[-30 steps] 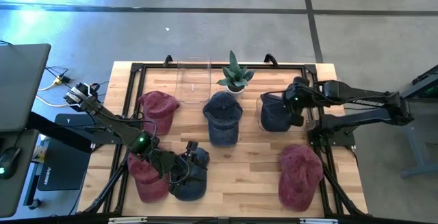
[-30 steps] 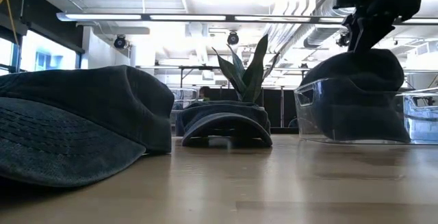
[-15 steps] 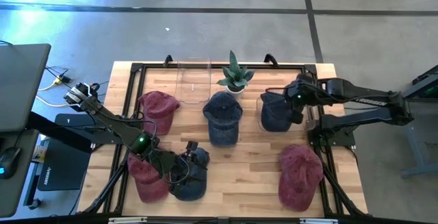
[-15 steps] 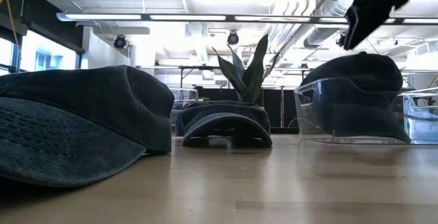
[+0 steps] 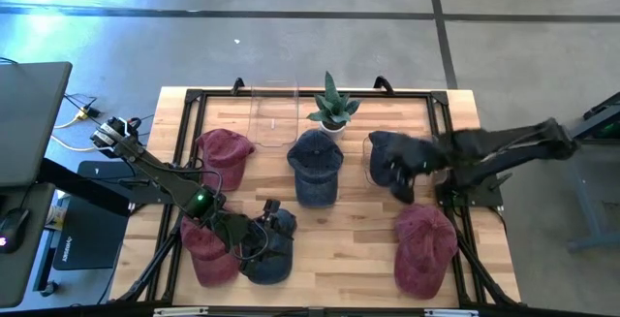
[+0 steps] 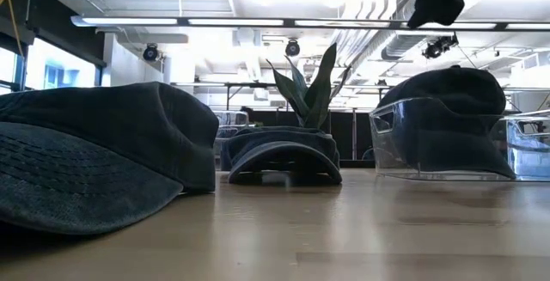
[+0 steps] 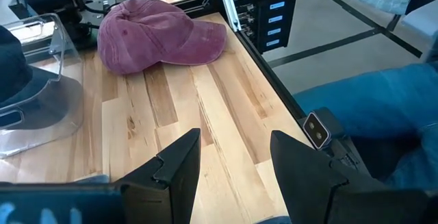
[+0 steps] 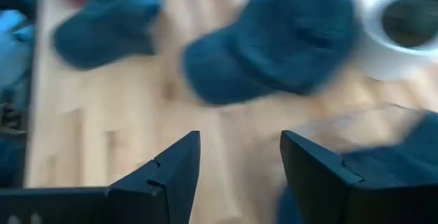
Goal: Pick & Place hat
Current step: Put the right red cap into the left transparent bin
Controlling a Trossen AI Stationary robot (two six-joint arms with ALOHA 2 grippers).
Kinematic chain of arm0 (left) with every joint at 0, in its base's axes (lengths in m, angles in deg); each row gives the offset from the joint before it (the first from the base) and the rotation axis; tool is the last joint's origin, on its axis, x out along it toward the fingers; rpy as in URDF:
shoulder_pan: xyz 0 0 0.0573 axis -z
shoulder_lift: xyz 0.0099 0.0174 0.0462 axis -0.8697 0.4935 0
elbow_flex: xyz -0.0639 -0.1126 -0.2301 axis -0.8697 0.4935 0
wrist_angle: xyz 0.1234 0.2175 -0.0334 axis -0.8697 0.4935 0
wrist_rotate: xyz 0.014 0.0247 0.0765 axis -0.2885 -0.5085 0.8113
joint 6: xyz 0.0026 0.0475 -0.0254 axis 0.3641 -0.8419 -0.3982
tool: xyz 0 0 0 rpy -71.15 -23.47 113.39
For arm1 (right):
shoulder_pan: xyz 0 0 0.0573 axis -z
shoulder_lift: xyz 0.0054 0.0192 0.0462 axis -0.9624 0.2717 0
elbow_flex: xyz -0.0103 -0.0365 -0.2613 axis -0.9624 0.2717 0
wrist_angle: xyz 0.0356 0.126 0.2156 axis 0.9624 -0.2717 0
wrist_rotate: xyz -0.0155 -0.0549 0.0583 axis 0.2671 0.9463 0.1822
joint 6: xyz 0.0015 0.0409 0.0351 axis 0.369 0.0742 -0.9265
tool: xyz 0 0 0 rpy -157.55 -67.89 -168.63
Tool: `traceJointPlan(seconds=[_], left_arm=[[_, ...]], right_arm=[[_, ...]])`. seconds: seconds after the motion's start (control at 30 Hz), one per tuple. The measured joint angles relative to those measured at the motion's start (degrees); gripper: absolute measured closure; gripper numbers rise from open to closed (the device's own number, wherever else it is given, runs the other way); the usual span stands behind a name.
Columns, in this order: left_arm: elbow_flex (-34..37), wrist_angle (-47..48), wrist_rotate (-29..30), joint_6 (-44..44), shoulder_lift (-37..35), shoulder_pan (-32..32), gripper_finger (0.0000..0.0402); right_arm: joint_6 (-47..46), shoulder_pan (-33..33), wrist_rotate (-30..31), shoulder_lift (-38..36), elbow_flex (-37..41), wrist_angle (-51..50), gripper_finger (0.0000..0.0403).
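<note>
**One navy cap binned, right arm clear**

Soft navy cotton cap (image 5: pixel 386 157) sits in the clear plastic bin (image 6: pixel 434 143), right of centre in the high view. Light, floppy crown; I'd pinch the stiff brim. Right gripper (image 5: pixel 402 183) just beside it, fingers apart, empty. Left gripper (image 7: pixel 233 162) lower left, jaws apart, empty.

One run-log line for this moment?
right pincer: open, empty, above table | blue hat: in clear bin | left pincer: open, by front hats
</note>
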Motion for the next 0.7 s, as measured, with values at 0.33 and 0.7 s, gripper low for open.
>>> traceJointPlan(seconds=[0.33, 0.7], left_arm=[[0.0, 0.0, 0.1, 0.0, 0.0, 0.0, 0.023], [0.0, 0.0, 0.2, 0.0, 0.0, 0.0, 0.023]], right_arm=[[-8.6, -19.5, -1.9, 18.0, -0.6, 13.2, 0.0255], [-36.0, -23.6, -23.9, 24.1, -5.4, -15.7, 0.0278]])
